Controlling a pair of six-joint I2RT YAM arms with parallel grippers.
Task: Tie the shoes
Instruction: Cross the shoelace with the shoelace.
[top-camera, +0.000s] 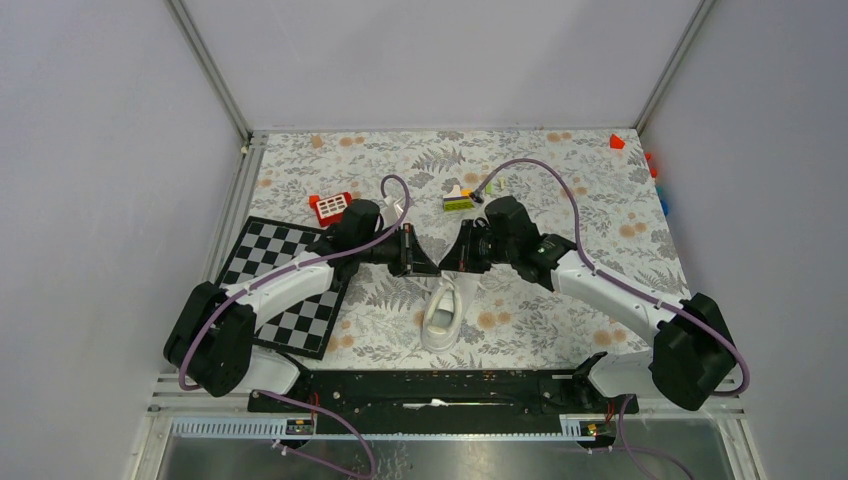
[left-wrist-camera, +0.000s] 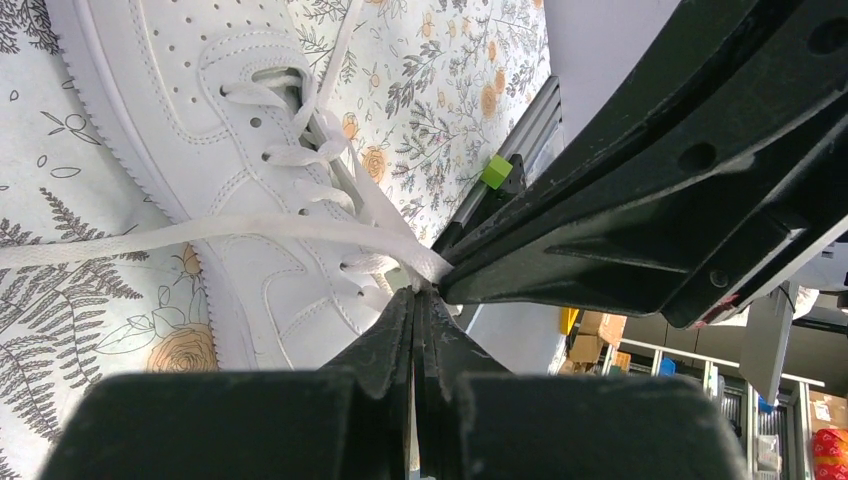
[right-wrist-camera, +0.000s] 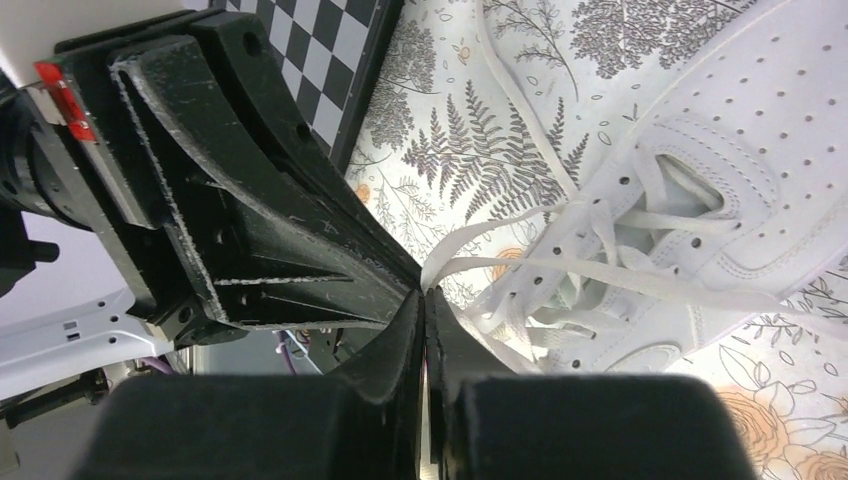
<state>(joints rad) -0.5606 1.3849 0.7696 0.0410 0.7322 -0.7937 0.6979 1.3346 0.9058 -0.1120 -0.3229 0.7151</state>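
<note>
One white sneaker (top-camera: 440, 318), lying just right of the single checkerboard (top-camera: 290, 285). Two grippers, also right of the checkerboard, meeting tip to tip. Left gripper (left-wrist-camera: 418, 292) pressed fully shut, pinching the white lace (left-wrist-camera: 250, 230) at its tips. Right gripper (right-wrist-camera: 424, 290) likewise closed tight, nipping lace at the same spot.
</note>
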